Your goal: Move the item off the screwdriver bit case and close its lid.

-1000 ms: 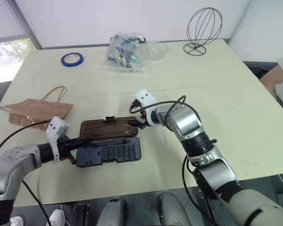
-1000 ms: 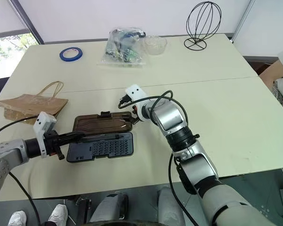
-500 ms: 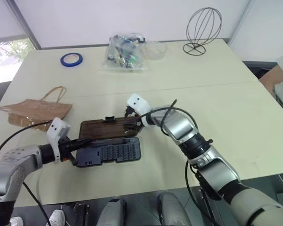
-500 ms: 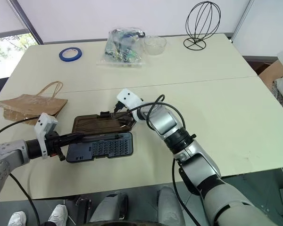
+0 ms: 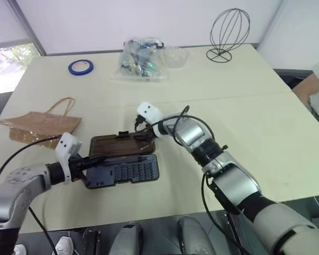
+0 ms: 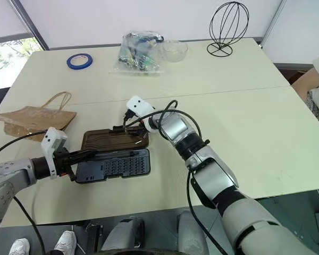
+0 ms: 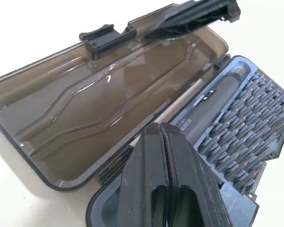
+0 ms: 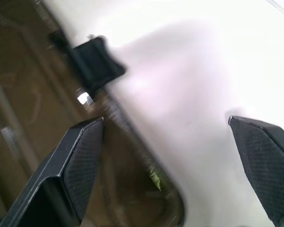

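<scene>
In the left eye view we see the screwdriver bit case [image 5: 123, 170] lying open near the table's front edge, its long axis running left to right, with the lid [image 5: 121, 144] folded flat on the far side of the tray; the kraft paper bag [image 5: 40, 125] already lies off the case, well to the left on the table [image 5: 244, 117]. Our right gripper [image 5: 140, 133] hangs over the lid's far right corner, so the lid lies just beneath and toward us from it, and this arm is the nearer one for swinging the lid shut. Our left gripper [image 5: 95, 161] rests at the tray's left end. In the right eye view we find open table beyond the lid's far edge, with the clear plastic bag [image 6: 139, 54] and blue tape roll [image 6: 78, 61] well away. In the left wrist view our left fingers [image 7: 168, 184] are pressed together, holding nothing, lying over the tray's near end beside the hinge line. In the right wrist view our right fingers [image 8: 78, 165] stand wide apart, empty, straddling the lid's rim near its latch tab [image 8: 92, 61], one over the lid, the other over bare table.
</scene>
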You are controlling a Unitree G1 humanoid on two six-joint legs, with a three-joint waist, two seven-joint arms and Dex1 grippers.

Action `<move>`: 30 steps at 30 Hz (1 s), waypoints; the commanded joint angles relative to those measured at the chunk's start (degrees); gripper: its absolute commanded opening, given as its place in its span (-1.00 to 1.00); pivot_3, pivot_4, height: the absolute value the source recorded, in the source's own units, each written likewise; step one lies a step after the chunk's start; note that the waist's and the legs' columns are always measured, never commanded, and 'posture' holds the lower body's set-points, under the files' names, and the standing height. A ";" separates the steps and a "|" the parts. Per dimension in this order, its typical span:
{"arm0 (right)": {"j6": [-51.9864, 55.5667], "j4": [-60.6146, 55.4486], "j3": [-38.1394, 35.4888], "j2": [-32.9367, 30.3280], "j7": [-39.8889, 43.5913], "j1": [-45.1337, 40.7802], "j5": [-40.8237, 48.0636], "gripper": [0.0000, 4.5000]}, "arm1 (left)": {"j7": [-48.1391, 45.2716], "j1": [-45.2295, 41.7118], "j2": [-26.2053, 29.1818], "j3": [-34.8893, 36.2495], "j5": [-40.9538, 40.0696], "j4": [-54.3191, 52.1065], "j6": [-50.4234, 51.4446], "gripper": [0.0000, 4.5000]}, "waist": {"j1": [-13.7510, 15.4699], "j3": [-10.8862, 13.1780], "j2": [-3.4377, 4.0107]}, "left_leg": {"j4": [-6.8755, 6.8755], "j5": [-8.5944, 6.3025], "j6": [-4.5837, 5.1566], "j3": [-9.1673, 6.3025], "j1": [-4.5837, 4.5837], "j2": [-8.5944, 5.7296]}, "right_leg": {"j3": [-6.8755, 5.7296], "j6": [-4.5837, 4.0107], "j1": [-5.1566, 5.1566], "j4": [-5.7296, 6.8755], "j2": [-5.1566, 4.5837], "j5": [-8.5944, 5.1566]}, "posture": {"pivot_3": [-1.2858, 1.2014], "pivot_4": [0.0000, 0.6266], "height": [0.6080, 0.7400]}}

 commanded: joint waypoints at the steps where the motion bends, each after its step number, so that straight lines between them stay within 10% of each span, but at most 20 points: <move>1: -2.24 2.82 -0.77 0.56 -0.08 -0.74 -1.34 0.93 | 0.13 0.28 0.16 1.19 -0.09 -1.55 -0.72 -1.00 | -0.01 0.00 0.00 | 0.00 0.00 0.00 0.01 0.00 0.00 | 0.00 0.00 0.00 0.00 0.00 0.00 | 0.03 -0.52 1.00; 9: -3.66 1.50 0.92 -0.84 2.09 1.73 -3.69 0.83 | 0.37 0.16 0.10 1.23 0.24 -0.94 -1.41 -1.00 | 0.08 -0.01 0.01 | 0.06 0.01 -0.02 -0.01 0.05 0.00 | 0.01 0.00 0.00 0.19 0.00 0.00 | 0.03 -0.52 1.00; 18: -0.60 -5.39 2.85 -1.85 4.38 6.55 -5.31 -0.98 | -0.03 -1.68 0.44 0.86 1.08 0.89 -2.23 -1.00 | 0.15 -0.08 -0.04 | 0.13 0.01 -0.02 -0.05 0.12 -0.02 | -0.01 0.00 0.05 0.33 -0.01 0.00 | 0.03 -0.52 1.00; 30: -1.84 -8.53 4.05 -3.07 6.54 7.26 -6.77 -0.99 | 0.07 -2.91 0.38 1.17 1.67 1.67 -2.79 -1.00 | 0.17 -0.08 -0.03 | 0.11 0.01 -0.01 -0.03 0.15 -0.02 | 0.01 0.00 0.05 0.35 -0.01 0.00 | 0.03 -0.52 1.00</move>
